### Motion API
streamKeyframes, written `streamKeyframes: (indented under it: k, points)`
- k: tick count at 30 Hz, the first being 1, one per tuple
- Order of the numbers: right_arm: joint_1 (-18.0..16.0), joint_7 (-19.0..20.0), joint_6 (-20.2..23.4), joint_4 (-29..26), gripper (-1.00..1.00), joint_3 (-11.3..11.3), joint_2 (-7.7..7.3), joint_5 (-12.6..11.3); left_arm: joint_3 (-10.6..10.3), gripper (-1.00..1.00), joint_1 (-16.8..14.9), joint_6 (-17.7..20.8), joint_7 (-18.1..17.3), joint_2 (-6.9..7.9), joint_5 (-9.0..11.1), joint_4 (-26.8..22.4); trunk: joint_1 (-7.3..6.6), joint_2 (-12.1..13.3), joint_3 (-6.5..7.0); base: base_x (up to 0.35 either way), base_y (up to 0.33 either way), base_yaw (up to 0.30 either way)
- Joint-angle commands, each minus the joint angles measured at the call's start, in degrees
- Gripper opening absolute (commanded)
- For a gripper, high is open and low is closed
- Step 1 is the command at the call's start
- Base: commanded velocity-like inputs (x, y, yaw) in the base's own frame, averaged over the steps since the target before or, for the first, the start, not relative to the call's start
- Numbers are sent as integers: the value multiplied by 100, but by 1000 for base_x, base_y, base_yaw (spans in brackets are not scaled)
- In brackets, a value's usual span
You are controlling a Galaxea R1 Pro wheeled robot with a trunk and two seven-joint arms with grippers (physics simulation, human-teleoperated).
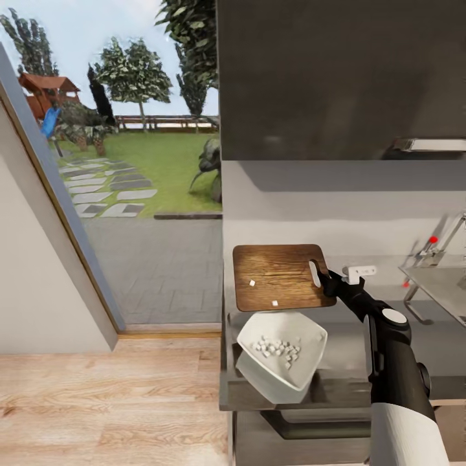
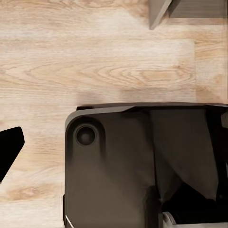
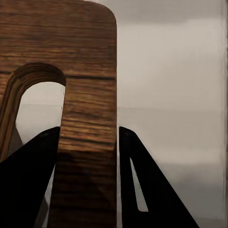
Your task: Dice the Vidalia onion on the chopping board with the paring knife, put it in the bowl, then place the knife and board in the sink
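Head view bright: daylight enters from the garden window (image 1: 129, 129). Soft shadow lies under the dark cabinet (image 1: 336, 77) on the wall. Renders slightly soft, edges blurred. Right wrist view dim, board (image 3: 90, 95) shaded near the lens.

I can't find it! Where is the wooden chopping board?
In the head view, the chopping board is above the bowl, held at its handle end by the right end effector, left of the sink.

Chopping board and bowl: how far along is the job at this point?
Done: diced onion sits in the bowl. In hand: the right gripper clamps the chopping board at its handle hole; two cubes are on it. Left: board into the sink. The knife's whereabouts can't be judged.
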Motion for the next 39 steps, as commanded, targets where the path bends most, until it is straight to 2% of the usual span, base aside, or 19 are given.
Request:
streamKeyframes:
  k: [1,12,18,24,35,39]
  points:
    - [-7,51,18,-10,-100,-18,7,43,-10,100,1,-8,1,2,34,-7,2,-8,-9,0,-77,0]
    - [-7,59,12,-10,-100,-24,-1,43,-18,100,1,-8,1,-18,34,53,2,-8,-9,0,-185,0]
    - [-7,60,-7,-10,-100,-27,-2,43,-18,100,1,-8,1,-20,31,57,2,-8,-9,0,-33,0]
    - [0,63,-427,144,-100,-22,11,40,-18,100,1,-8,1,-20,26,55,2,-8,-9,0,-1,0]
    - [2,82,-760,333,-100,-32,7,27,-18,100,1,-8,1,-20,26,58,2,-8,-9,0,0,0]
    - [2,215,-849,364,-100,-35,7,26,-14,100,-2,-8,1,-16,26,46,2,-8,-9,0,0,0]
